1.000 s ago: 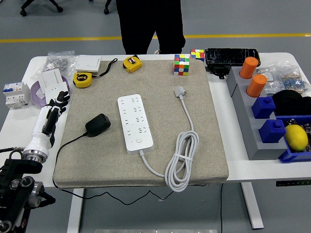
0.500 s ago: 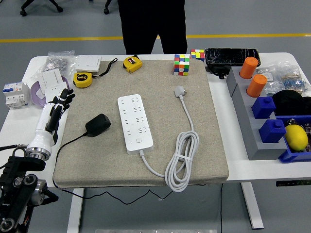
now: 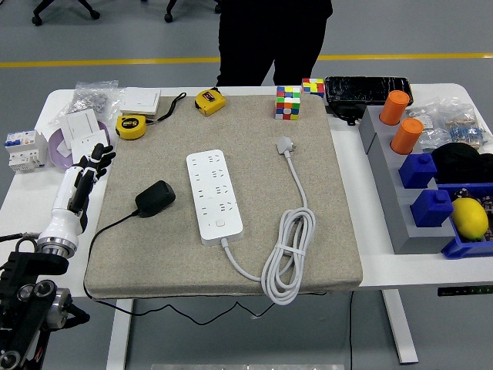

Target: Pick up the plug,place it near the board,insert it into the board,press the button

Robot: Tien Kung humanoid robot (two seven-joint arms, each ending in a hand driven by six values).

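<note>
A single head view looks forward and down from high on the robot's side, taking in the whole white table (image 3: 356,185), its near edge low in frame and grey floor beyond the far side.

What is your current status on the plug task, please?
Left hand open, empty, left of mat. Right arm unseen. Black plug untouched beside power strip. Path clear.

White power strip (image 3: 213,197) flat mid-mat on the beige mat (image 3: 154,262), its own cord coiled at the right. Black plug (image 3: 155,198) just left of the strip, apart from it. Left hand (image 3: 94,163) over the mat's left edge, fingers relaxed, empty. Person in black (image 3: 269,38) at the far side.
</note>
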